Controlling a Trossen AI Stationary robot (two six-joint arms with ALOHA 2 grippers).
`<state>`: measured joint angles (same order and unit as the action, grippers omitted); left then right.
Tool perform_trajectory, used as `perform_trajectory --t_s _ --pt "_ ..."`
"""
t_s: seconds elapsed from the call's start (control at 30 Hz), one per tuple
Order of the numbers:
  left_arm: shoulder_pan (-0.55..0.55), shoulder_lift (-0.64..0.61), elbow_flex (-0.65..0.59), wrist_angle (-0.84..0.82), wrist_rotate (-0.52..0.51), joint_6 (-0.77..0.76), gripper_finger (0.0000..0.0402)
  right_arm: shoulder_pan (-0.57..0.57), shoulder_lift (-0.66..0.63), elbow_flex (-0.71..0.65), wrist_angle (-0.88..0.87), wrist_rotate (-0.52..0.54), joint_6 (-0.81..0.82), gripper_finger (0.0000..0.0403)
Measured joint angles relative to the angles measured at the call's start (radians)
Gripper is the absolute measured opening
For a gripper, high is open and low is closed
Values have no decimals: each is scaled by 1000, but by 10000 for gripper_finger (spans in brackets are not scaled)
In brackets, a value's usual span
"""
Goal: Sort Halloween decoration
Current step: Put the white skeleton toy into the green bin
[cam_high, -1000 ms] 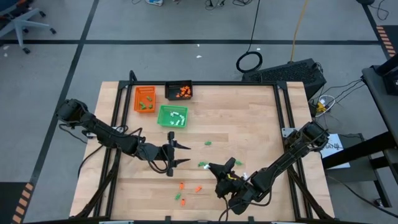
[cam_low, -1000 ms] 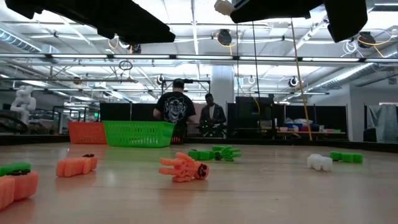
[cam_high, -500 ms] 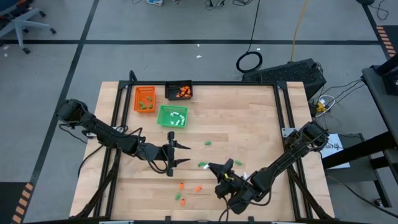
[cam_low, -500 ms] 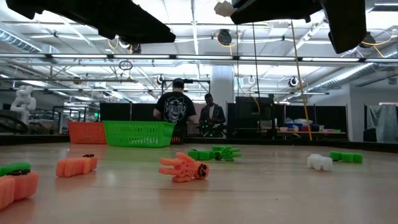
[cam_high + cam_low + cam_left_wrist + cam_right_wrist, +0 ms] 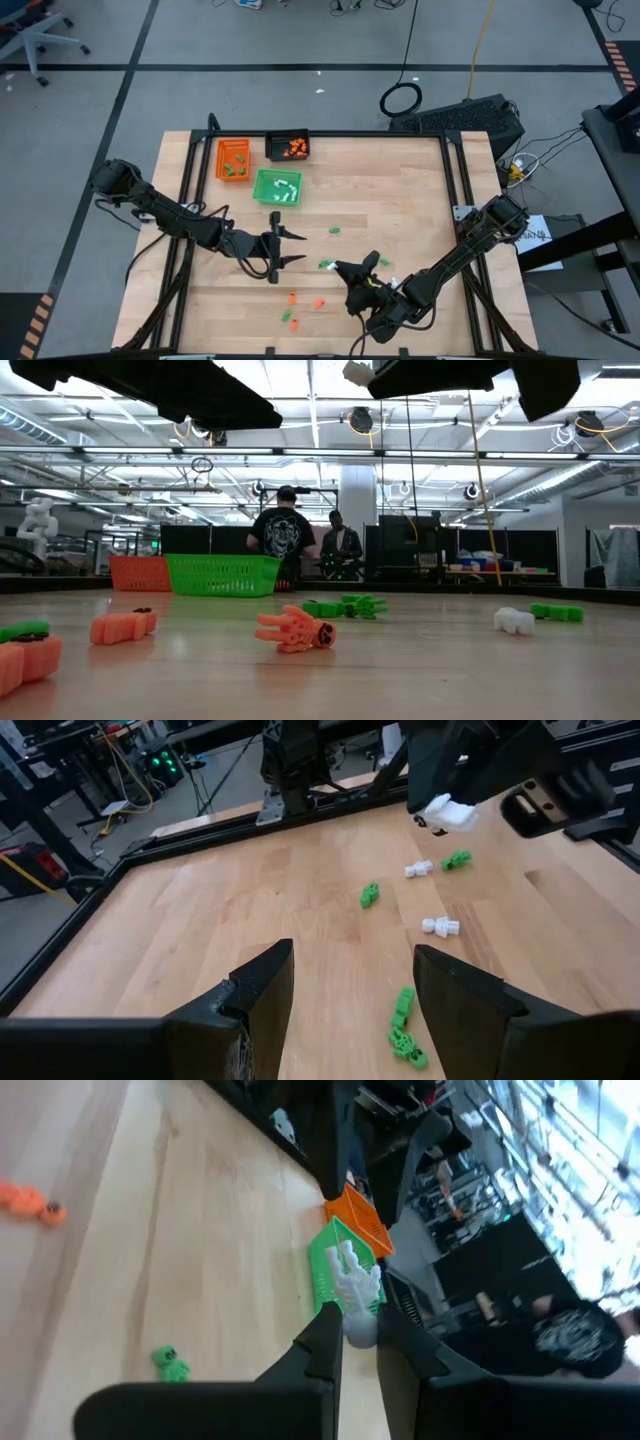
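**White piece in the right gripper, ready to be carried to a tray**

The wooden table [image 5: 400, 190] holds three small trays at its far left corner: an orange tray [image 5: 233, 159], a black tray [image 5: 288, 146] and a green tray [image 5: 278, 188]. From above, the green tray appears to hold white pieces, the black one orange pieces, the orange one green pieces.

The left arm waits over the near-left part of the table, its left gripper [image 5: 288, 247] spread wide and holding nothing; its wrist view shows a green piece on the wood between the two fingers.

The right gripper [image 5: 359, 1328] is the one at work. It hangs above the near middle of the table, fingers pressed in on a small white skeleton-like piece [image 5: 357, 1286]; the same piece shows pale at its tip in the left wrist view, clear of the wood.

The rest of the Halloween decoration lies loose on the near half of the table: green pieces [image 5: 403, 1022] and white pieces [image 5: 440, 927] between the two grippers, orange pieces [image 5: 304, 299] nearer the front edge, and an orange hand-shaped piece [image 5: 295, 630] close to the low camera.

By my reading, the step in hand is the carry after a pick. The next move calls for the two grippers to come together, the left one reaching to take the light piece from the right.
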<state>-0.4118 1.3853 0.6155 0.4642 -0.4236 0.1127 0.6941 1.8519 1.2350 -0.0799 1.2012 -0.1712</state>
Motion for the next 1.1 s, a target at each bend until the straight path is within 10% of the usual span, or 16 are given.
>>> perform_trajectory --t_s 0.7,1.1 --pt "-66 1 0 79 8 12 205 -34 0 0 -7 -72 429 25" --pt "-80 229 1 493 126 340 205 -65 0 0 -6 -159 448 25"
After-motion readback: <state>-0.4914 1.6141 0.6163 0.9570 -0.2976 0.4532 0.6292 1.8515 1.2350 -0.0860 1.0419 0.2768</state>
